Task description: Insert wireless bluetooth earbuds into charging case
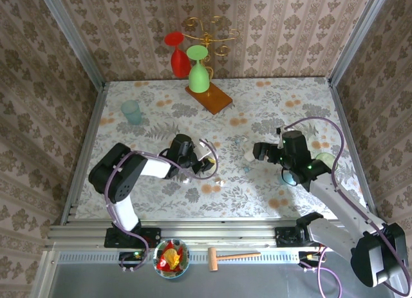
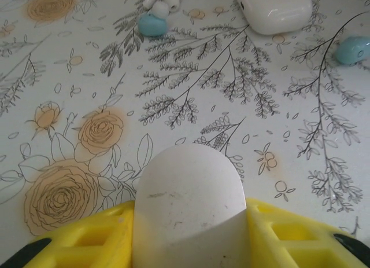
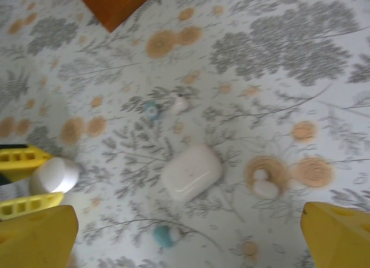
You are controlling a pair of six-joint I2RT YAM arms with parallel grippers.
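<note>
Left gripper (image 2: 188, 205) pinches the case (image 2: 188, 181), one yellow finger tight on each side and the rounded end poking out past the tips. It looks like a steadying hold so that buds can be fed in, but I can't tell whether the lid is open. Right gripper (image 3: 188, 233) has its fingers spread wide over the table (image 1: 270, 105) with nothing between them, probably staged to pick up a bud. The spare case (image 3: 191, 172) lies flat and shut just ahead of that gap. The earbuds are loose on the cloth. One earbud (image 2: 161, 7), white with a blue tip, sits well ahead of the left fingers, beside the spare case. A second earbud (image 2: 352, 49) lies off to the other side of that case. No bud looks seated yet, so insertion seems not to have started.
</note>
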